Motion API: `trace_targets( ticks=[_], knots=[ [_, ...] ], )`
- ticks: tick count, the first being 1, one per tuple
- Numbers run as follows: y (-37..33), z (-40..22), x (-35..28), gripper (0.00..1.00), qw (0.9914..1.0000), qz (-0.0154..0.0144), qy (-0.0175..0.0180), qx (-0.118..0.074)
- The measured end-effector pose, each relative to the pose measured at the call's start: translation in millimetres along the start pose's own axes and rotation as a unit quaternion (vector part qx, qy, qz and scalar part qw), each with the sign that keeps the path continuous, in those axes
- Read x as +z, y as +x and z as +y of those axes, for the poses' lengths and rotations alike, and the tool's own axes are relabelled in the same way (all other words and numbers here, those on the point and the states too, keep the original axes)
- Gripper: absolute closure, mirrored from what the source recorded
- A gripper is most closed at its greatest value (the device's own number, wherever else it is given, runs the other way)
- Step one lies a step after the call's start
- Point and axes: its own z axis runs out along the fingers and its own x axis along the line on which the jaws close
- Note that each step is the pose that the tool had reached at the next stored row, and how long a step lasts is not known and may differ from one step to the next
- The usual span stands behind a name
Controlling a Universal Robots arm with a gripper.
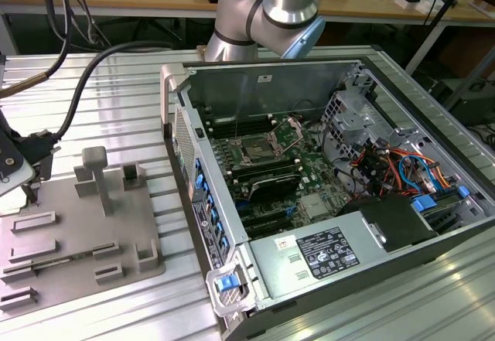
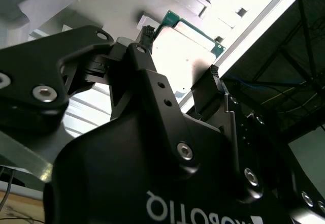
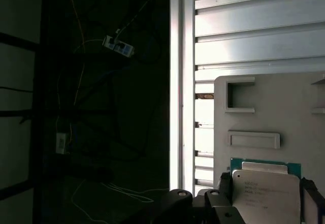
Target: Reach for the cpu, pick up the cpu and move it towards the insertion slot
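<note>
1. The gripper [image 2: 180, 51] has its fingers [image 2: 217, 89] set narrow on the cpu [image 2: 188, 43], one against each of two opposite edges; the chip sits squarely between them.
2. Just beyond it lies the grey fixture plate [image 3: 269, 107]; I cannot tell whether the chip is clear of the plate.
3. The insertion slot [image 1: 255, 151] lies well apart, toward the exterior view's right of the plate; it sits inside the open computer case [image 1: 263, 86] on the ribbed table [image 1: 116, 86].
</note>
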Motion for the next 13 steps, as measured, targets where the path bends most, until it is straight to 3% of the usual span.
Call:
trace_targets(
  ticks=[8,13],
  knots=[
    [0.0,0.0,-1.7,0.45,1.0,-0.0002,-0.0001,0.0],
    [0.0,0.2,-7.3,0.45,1.0,-0.0002,-0.0001,0.0]
  ],
)
